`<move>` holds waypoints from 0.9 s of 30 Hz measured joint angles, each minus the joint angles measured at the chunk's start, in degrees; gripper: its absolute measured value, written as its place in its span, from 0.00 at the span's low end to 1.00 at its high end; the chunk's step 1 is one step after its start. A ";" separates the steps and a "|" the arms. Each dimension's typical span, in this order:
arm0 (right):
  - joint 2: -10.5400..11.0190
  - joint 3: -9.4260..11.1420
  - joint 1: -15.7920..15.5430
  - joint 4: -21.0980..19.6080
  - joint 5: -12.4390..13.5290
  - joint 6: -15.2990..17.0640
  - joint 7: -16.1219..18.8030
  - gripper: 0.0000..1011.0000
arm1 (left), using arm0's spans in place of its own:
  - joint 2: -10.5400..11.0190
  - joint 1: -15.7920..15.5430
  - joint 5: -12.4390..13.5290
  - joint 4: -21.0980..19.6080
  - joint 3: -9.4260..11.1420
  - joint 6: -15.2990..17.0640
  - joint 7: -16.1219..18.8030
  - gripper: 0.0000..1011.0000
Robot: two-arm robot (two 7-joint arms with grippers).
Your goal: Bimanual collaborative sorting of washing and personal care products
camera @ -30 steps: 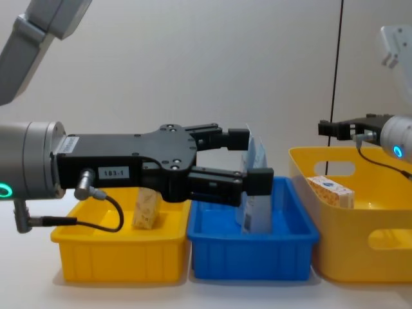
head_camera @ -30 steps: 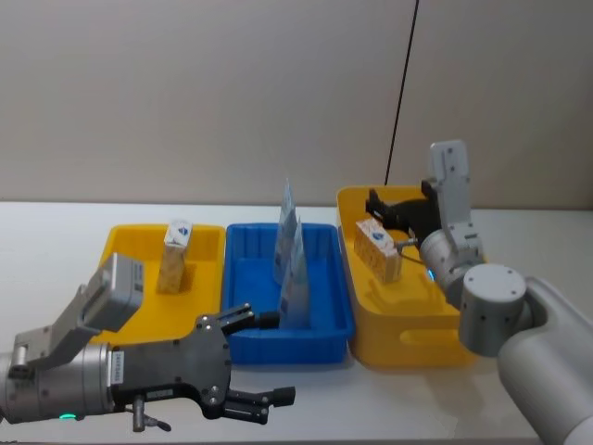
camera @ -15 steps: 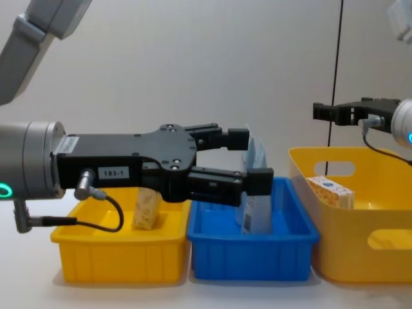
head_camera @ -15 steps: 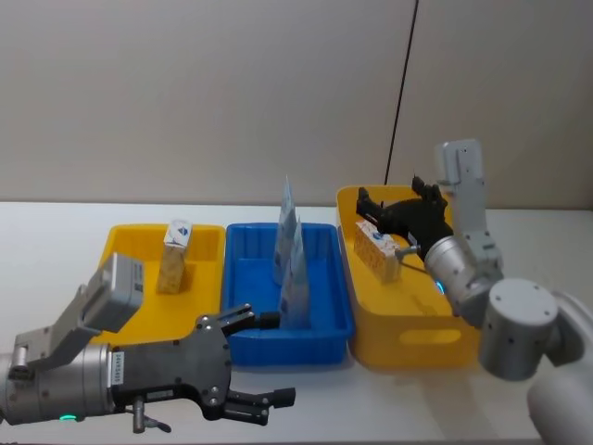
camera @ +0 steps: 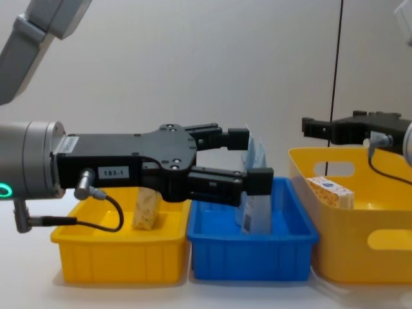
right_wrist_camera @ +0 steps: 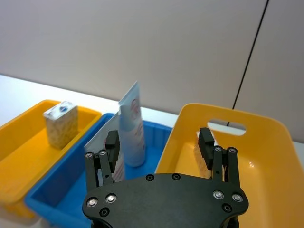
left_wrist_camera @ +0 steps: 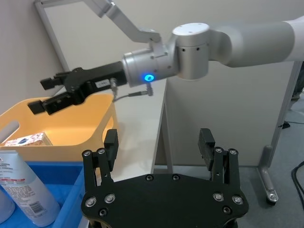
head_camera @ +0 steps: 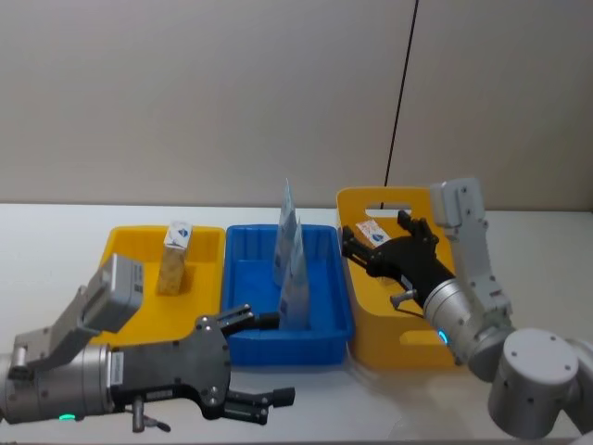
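A white and orange pack (head_camera: 373,230) lies in the right yellow bin (head_camera: 408,334); it also shows in the chest view (camera: 329,191). Above that bin's left wall hovers my right gripper (head_camera: 355,251), open and empty, a little above the rim in the chest view (camera: 317,127). Another pack (head_camera: 174,255) stands in the left yellow bin (head_camera: 139,315). Two pale pouches (head_camera: 292,255) stand upright in the blue bin (head_camera: 320,338). My left gripper (head_camera: 271,360) is open and empty, low in front of the blue bin, large in the chest view (camera: 251,159).
The three bins stand side by side on a white table (head_camera: 46,241) against a grey wall. A black cable (head_camera: 400,102) hangs down behind the right bin. The table's right edge (left_wrist_camera: 159,137) drops off beside that bin.
My right gripper has swung back from the far end of the right yellow bin to above its left wall, still empty. The packs, pouches and left arm have not moved.
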 joint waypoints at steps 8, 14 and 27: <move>0.59 -0.49 -4.22 -4.83 -0.85 0.96 -0.75 0.99 | 0.00 0.00 0.00 0.00 0.00 0.00 0.00 0.99; 0.50 -0.86 -5.82 -6.20 -1.63 1.12 -1.37 0.99 | 0.00 0.00 0.00 0.01 0.00 0.00 0.00 0.99; -1.09 -2.61 -6.46 -4.14 -4.98 -0.39 -2.60 0.99 | 0.00 0.00 0.00 0.00 0.00 0.00 0.00 0.99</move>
